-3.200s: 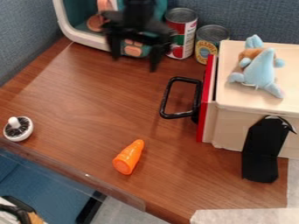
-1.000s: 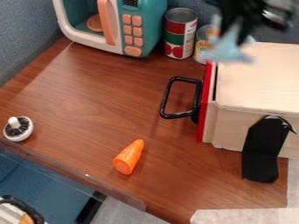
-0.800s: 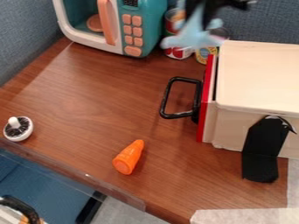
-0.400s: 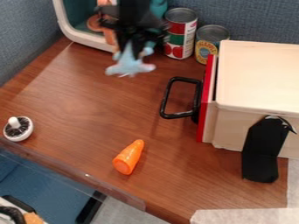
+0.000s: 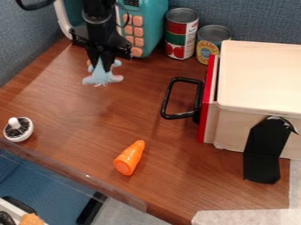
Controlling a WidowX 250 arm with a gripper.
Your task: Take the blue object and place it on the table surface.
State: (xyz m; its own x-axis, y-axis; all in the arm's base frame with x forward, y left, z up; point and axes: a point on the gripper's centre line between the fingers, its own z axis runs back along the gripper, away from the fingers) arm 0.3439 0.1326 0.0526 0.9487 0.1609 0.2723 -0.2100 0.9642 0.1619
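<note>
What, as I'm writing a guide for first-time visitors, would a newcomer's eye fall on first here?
Probably the bright orange carrot, lying on the brown tabletop at lower centre. Next, the black gripper at upper left, its jaws closed on a light-blue plush toy in front of the teal toy microwave. Then the pale box at right, with its red front edge and black handle.

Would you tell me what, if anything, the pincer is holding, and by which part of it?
The pincer holds the blue plush toy by the upper middle of its body, with its lower part spreading out below.
</note>
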